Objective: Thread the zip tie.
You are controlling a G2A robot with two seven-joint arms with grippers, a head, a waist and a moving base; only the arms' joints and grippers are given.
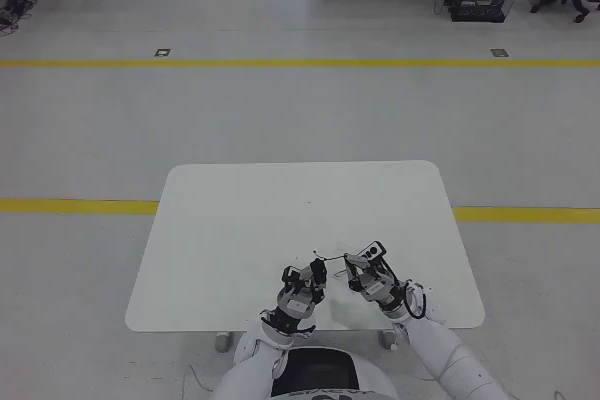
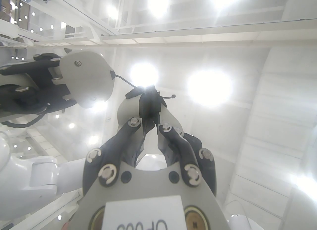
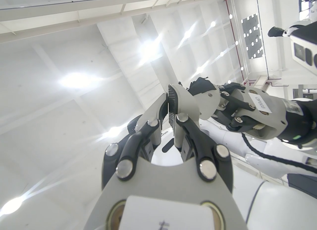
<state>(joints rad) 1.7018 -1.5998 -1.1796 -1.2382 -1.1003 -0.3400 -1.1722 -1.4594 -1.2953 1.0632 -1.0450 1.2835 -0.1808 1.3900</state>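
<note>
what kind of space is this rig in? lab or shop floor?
Probably a large industrial hall or test floor: yellow floor lines, a high ceiling of white steel beams and bright lamps, one white table.

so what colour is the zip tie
Black: the zip tie is a thin dark strand, and the left wrist view shows it best.

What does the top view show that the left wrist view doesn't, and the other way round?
From the top view you get the white table and the yellow floor lines beyond it. The left wrist view instead gives the ceiling lights and, up close, the tip of the zip tie poking out past the left claw. Both have the zip tie stretched between the left claw and the right claw, each shut on it.
</note>
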